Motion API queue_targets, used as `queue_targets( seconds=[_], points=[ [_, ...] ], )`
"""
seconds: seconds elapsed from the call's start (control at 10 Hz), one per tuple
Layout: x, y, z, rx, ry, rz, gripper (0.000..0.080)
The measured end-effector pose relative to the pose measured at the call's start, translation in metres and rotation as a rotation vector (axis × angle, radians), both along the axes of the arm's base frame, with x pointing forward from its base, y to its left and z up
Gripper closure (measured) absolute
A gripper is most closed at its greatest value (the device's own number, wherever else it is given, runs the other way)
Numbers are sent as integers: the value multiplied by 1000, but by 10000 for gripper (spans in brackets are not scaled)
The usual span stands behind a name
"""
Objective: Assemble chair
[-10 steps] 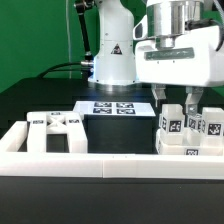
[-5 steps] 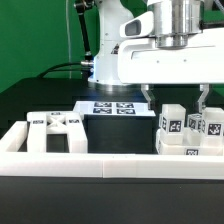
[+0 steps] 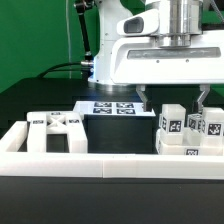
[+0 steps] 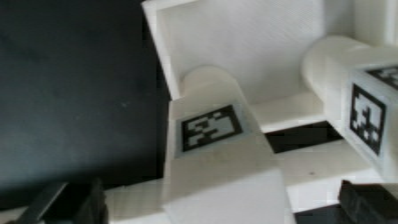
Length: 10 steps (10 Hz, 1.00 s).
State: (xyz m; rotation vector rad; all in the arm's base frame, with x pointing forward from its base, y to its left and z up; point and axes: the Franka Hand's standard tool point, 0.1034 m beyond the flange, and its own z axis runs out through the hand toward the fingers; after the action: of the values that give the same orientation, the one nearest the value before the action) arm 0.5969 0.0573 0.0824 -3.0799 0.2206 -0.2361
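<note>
Hand check: hanging released with jaws spread wide, gripping nothing, hovering directly over the upright chair pieces clustered by the border rail along the near edge of the surface, toward the exterior view's right. Looking straight down in the wrist view onto one tagged leg-like block, with a second tagged block just beside it, and dark fingertips showing on either side, apart from the block. Judging the pieces as lying right below the hand, long axes standing upright, so calling for a plain descent, straddling one block across its narrow width. Leaving the flat chair panel well apart toward the exterior view's left, with the marker board lying between the two groups, farther back. Risking a fingertip clipping the neighbouring block, given the tight packing.
</note>
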Motion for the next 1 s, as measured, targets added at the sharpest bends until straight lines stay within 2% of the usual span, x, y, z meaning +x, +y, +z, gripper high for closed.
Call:
queue_targets(
  seconds=[0.1, 0.4, 0.5, 0.6, 0.7, 1.0],
  points=[
    [0, -3, -1, -19, -1, 94, 150],
    [0, -3, -1, -22, -1, 104, 173],
    [0, -3, -1, -21, -1, 100, 342],
    [0, -3, -1, -18, -1, 83, 342],
    [0, -3, -1, -17, 0, 75, 509],
    [0, -3, -1, 13, 5, -101, 508]
  ],
)
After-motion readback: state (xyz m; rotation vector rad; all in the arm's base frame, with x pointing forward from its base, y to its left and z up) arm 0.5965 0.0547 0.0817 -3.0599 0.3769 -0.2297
